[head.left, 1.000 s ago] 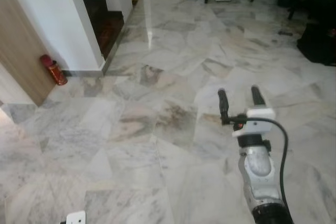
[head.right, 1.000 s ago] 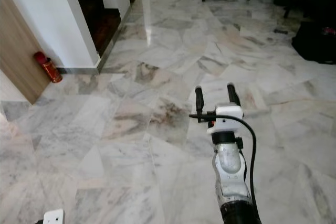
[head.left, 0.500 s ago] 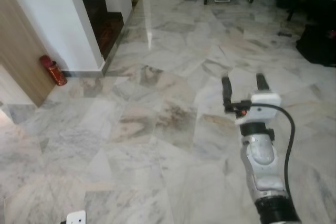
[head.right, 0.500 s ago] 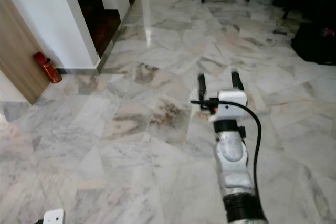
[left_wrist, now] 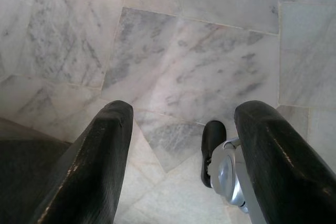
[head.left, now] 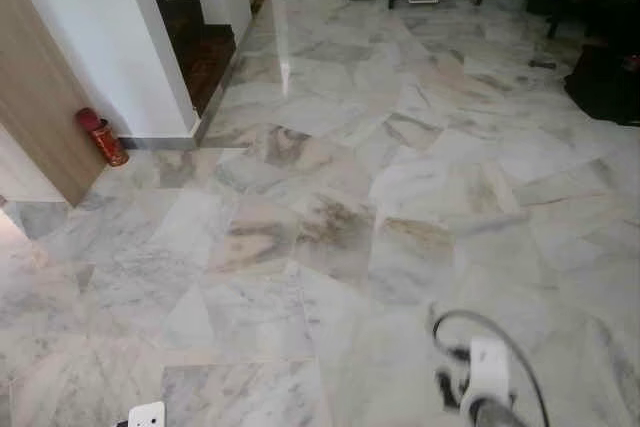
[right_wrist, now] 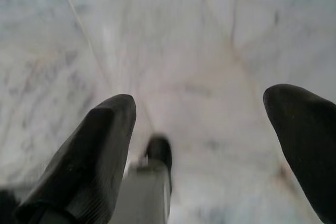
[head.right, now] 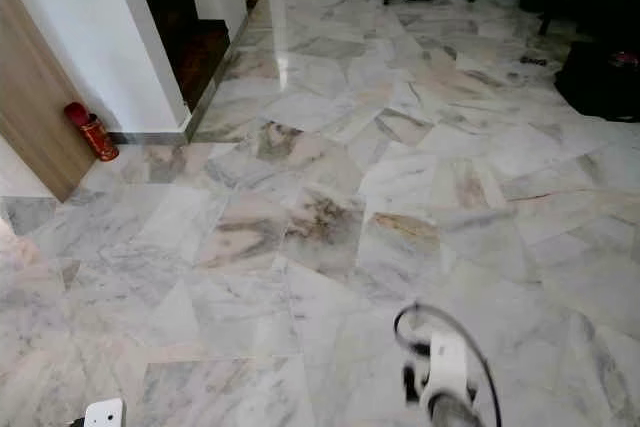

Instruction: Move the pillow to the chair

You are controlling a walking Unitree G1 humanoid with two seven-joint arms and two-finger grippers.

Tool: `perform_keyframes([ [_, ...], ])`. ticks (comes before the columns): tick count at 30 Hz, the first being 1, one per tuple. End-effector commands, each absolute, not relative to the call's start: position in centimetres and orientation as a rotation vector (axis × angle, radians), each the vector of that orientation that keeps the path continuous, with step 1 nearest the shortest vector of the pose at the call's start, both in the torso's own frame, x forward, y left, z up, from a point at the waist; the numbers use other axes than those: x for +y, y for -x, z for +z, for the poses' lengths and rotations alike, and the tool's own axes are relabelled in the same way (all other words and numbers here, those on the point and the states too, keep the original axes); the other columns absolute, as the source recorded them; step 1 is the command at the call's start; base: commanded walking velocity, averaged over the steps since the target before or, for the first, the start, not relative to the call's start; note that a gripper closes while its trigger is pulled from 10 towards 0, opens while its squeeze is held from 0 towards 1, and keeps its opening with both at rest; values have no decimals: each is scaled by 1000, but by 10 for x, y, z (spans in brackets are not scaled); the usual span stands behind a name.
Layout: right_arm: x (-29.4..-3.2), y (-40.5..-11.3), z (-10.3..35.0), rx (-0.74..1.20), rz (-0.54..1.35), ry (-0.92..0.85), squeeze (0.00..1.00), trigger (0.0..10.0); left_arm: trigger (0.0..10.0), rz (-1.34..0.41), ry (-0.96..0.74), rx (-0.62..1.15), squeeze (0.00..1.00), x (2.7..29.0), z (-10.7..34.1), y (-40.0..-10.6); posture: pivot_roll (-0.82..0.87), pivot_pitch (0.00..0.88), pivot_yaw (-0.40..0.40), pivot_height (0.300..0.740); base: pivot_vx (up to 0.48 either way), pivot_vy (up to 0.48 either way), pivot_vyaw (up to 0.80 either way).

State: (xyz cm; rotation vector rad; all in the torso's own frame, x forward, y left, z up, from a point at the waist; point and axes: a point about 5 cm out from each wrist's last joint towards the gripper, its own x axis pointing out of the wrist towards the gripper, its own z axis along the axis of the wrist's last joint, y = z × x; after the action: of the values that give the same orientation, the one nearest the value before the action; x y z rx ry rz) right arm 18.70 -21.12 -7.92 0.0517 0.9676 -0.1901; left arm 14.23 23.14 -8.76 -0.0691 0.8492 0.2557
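I see neither pillow nor chair, so I cannot tell where the pillow lies. My right gripper (right_wrist: 210,145) hangs low over the grey-veined white marble floor (head.left: 330,147), black fingers (right_wrist: 89,150) spread wide, holding nothing. My left gripper (left_wrist: 181,156) points at the floor too, fingers apart and empty. A red cylindrical fire extinguisher (head.left: 101,135) leans beside the wooden panel (head.left: 40,107), near dark stairs (head.left: 200,42).

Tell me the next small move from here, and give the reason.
Probably turn or walk on to look for the pillow and chair. Ahead lie the glossy marble floor, a red fire extinguisher by the wooden panel and a dark staircase. Both the left gripper and right gripper hang open, holding nothing.
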Motion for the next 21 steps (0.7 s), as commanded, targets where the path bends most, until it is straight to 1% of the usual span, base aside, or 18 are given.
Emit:
perform_keyframes([
  [1,-207,-186,-81,979,-202,-106,0,10000,10000,278,76,880,0,234,-91,-134,-34,0,63,740,0,0,0],
  [3,-206,-183,-83,1003,-205,-103,0,10000,10000,280,78,881,0,234,-91,-134,-34,0,63,740,0,0,0],
  [6,-197,-173,-89,1053,-133,-65,0,10000,10000,276,78,884,0,233,-91,-133,-39,0,50,740,0,0,0],
  [8,-195,-172,-90,1052,-126,-66,0,10000,10000,276,80,883,0,232,-92,-133,-41,0,43,740,0,0,0],
  [13,-192,-176,-88,1040,-78,-70,0,10000,10000,276,93,884,0,227,-92,-134,-41,0,19,740,0,0,0],
  [21,-198,-185,-83,1024,-93,-70,0,10000,10000,282,116,886,0,220,-93,-137,-36,0,8,740,0,0,0],
])
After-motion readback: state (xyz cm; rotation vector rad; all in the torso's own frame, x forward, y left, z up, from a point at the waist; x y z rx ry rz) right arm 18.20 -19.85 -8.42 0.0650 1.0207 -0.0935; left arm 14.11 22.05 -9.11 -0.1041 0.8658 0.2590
